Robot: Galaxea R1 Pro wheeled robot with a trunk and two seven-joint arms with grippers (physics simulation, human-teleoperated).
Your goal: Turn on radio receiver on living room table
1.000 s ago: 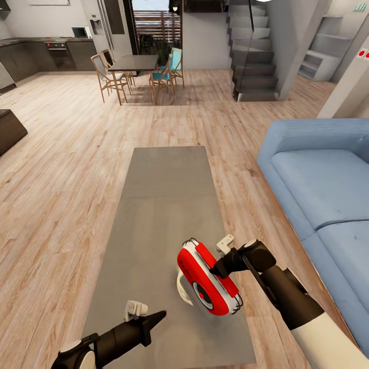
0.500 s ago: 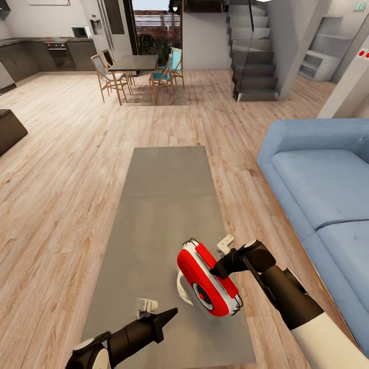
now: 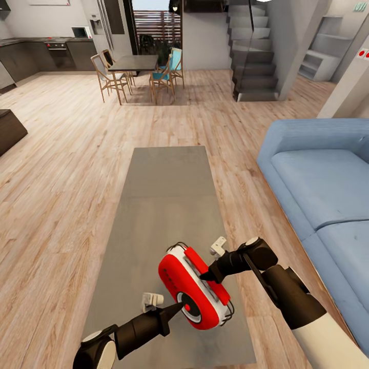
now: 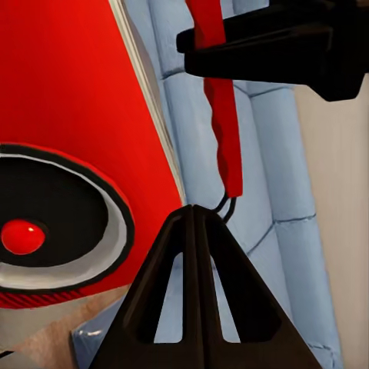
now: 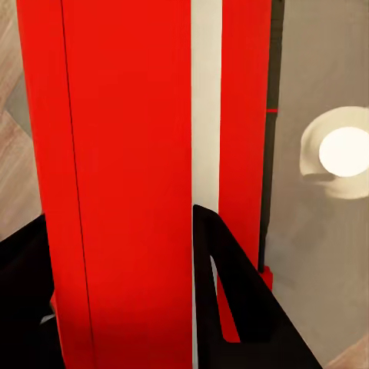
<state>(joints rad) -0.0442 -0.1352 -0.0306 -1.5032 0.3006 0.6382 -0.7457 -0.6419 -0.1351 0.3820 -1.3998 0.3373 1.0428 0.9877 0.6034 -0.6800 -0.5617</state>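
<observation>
My right gripper (image 3: 207, 275) clamps the radio receiver (image 3: 192, 294) tilted above the table (image 3: 164, 205) at 6 o'clock, presenting its dial so my closed left gripper (image 3: 177, 308) can prod it.

Open-plan home, living area adjoining kitchen and dining space. Light wood plank floor (image 3: 61, 169) runs throughout. A long low grey coffee table (image 3: 166, 195) stands centrally; a blue sofa (image 3: 318, 174) sits at 3 o'clock. At 11 o'clock, a dark dining table (image 3: 134, 63) with wooden chairs (image 3: 106, 77). Kitchen counter with oven (image 3: 59, 51) and microwave (image 3: 81, 32) at 10 o'clock. Grey staircase (image 3: 253, 61) at 1 o'clock. Domestic furnishing throughout.
</observation>
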